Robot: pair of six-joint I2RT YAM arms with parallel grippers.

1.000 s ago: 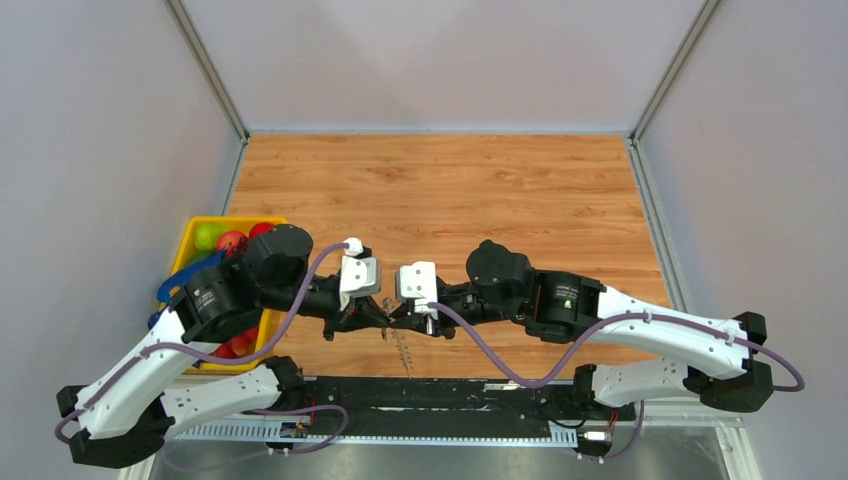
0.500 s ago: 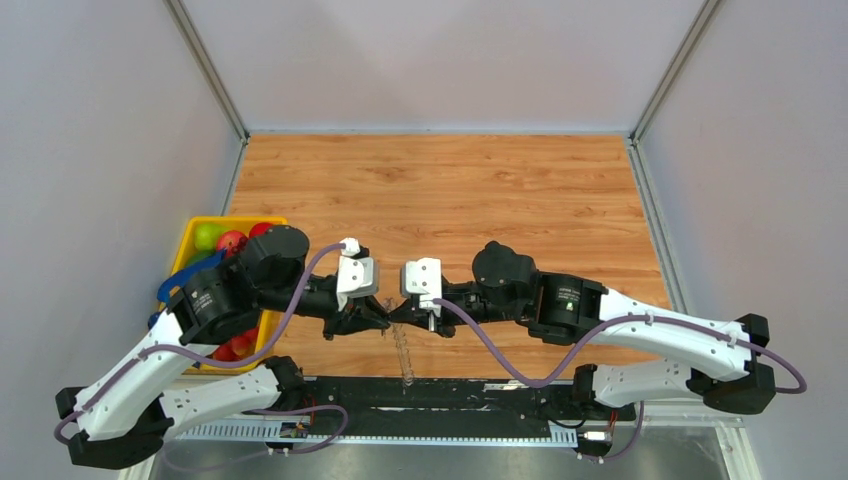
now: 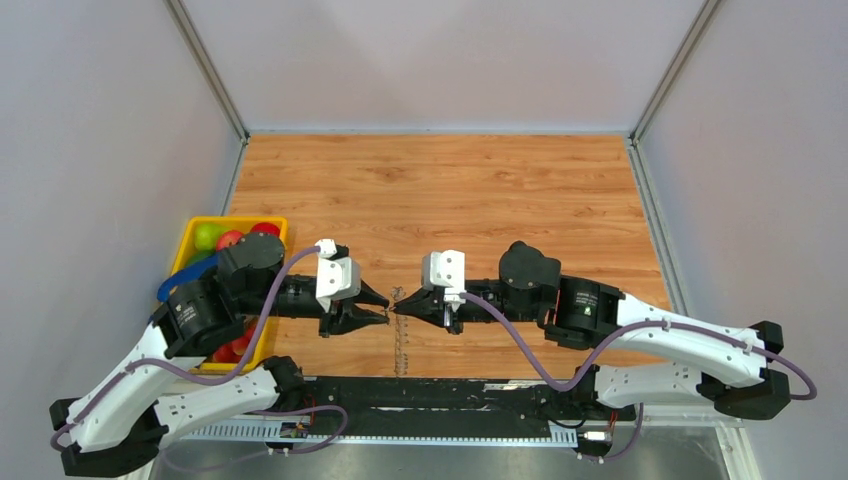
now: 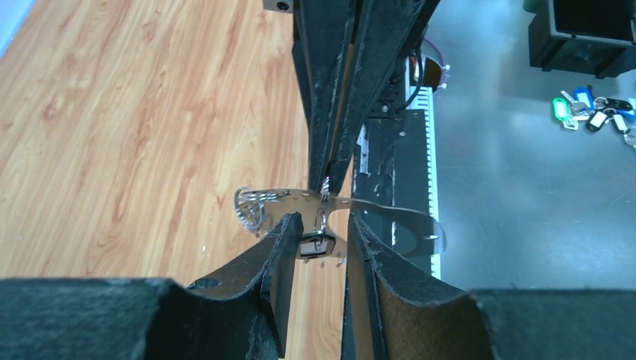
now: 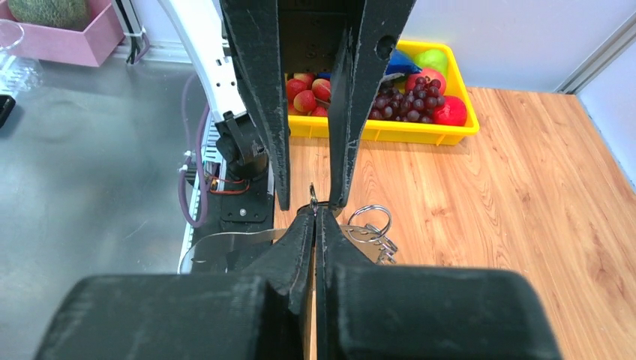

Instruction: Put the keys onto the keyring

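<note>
Arms reaching level toward each other, tips meeting, left claw (image 3: pixel 386 311) spread around key (image 4: pixel 315 245) — right claw (image 3: pixel 399 308) pinching it.

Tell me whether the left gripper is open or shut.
Open. The left gripper shows its fingers apart, daylight beside the small key between them.

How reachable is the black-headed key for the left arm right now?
Likely yes: the key hangs between the left gripper's open fingers, while the shut right gripper holds the keyring just above.
</note>
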